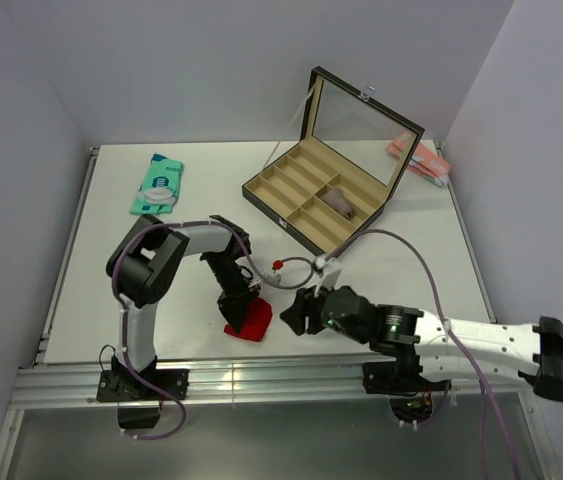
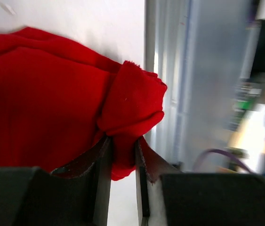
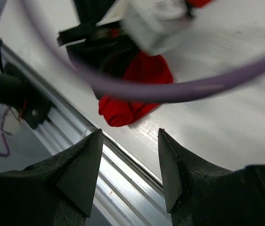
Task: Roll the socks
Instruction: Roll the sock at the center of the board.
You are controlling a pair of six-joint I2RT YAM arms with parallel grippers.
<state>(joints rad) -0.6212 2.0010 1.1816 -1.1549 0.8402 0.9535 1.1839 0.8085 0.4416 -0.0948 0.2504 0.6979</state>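
Observation:
The red socks (image 1: 251, 322) lie bunched near the table's front edge. In the left wrist view they fill the left half as a red mass (image 2: 43, 103) with a rolled fold at its right. My left gripper (image 1: 235, 303) is shut on that fold (image 2: 123, 150), pinching red fabric between its jaws. My right gripper (image 1: 291, 315) is open and empty, just right of the socks. In the right wrist view the partly rolled red socks (image 3: 132, 101) lie beyond its open gripper (image 3: 130, 160), near the metal edge rail. No emblem or cuff shows.
An open compartment box (image 1: 331, 195) with a grey item stands at the back centre. A teal sock (image 1: 158, 184) lies at the back left, a pale pink bundle (image 1: 416, 158) at the back right. A purple cable (image 3: 170, 87) crosses the right wrist view.

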